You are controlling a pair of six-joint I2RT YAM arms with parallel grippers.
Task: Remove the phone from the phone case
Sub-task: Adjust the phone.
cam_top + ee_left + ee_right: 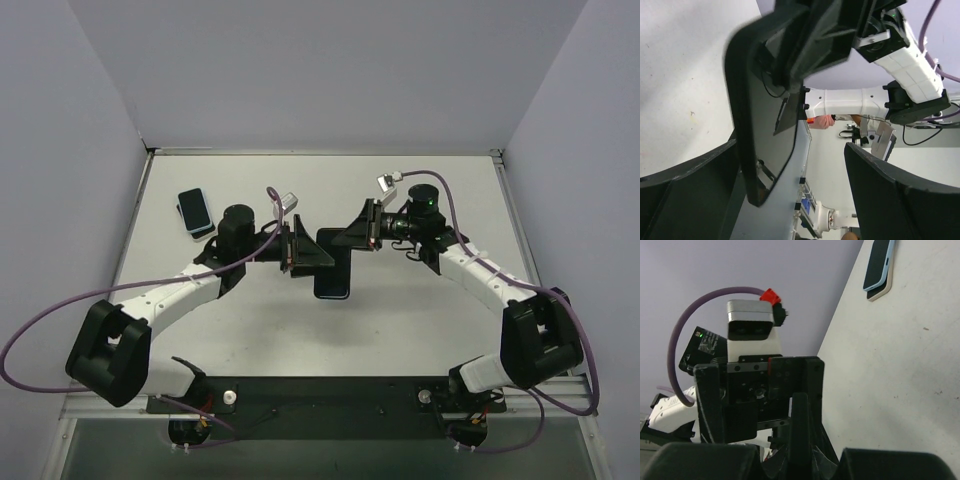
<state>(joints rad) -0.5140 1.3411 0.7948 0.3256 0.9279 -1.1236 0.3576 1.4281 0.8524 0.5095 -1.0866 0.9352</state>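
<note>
The black phone (332,268) is in mid-scene between the two arms, face up to the overhead camera. It looks raised well off the white tabletop (420,320). In the left wrist view a thicker rounded rim runs round its glossy face. I take this for the dark phone case (737,100), so the phone is probably not yet out of it.

The right gripper (354,236) is clamped narrowly on the phone's far end, one finger on each face. Its wrist view shows the phone's thin dark edge pinched between the fingers. That grip likely serves to steady the phone in the air, so that the other arm can take hold of it.

The left gripper (306,250) faces it from the opposite side with its jaws spread wide, holding nothing. Its fingers straddle the near part of the phone, which sits close to one finger and well clear of the other. This seems placed for closing on the phone to take it from the right gripper.

A second phone with a light blue edge (195,211) lies well apart at the far left.
</note>
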